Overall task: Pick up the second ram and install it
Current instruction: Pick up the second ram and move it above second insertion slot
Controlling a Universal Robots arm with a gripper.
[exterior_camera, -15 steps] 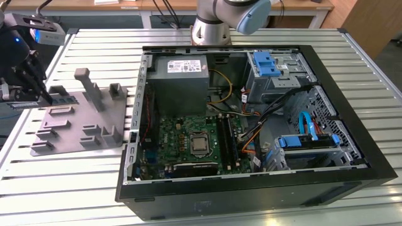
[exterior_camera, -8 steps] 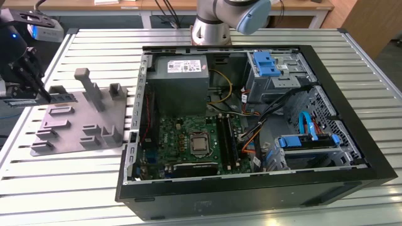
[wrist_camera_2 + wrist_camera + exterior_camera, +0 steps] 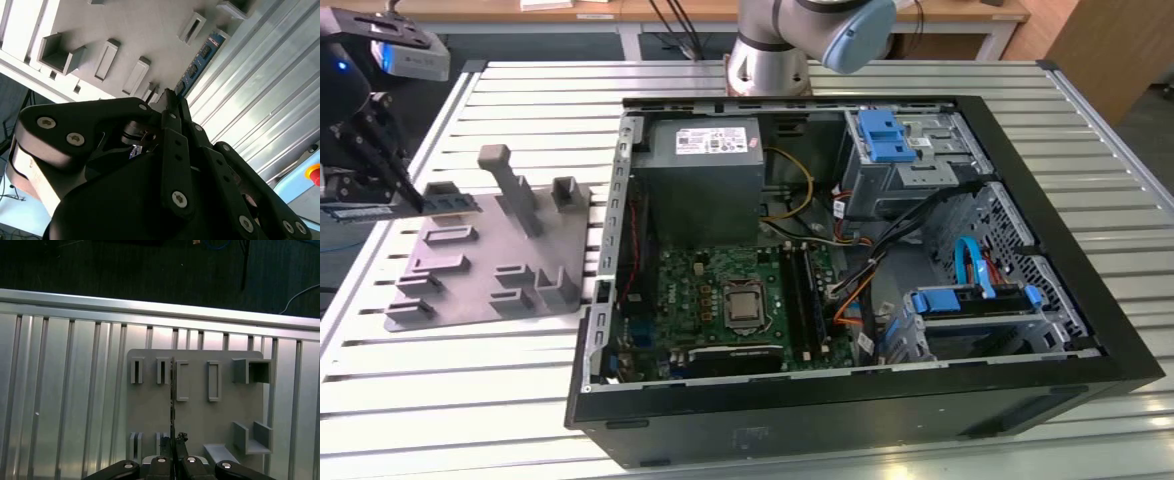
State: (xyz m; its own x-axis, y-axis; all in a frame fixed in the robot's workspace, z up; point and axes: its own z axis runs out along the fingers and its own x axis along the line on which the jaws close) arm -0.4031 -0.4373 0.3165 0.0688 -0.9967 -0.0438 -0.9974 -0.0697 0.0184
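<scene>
Black gripper [image 3: 169, 98] linkages sit closest in the second wrist view, their fingers pinching the second ram [image 3: 198, 61], a thin blue-green strip. It is held close to the grey holder tray [image 3: 480, 270], at the exterior view's left, well apart from the open computer case [image 3: 854, 410] on the slatted table [image 3: 454, 400].

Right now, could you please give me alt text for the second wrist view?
The gripper is shut on the second ram, a blue-green strip reaching out beyond it, with the grey holder tray and slatted table behind.
</scene>
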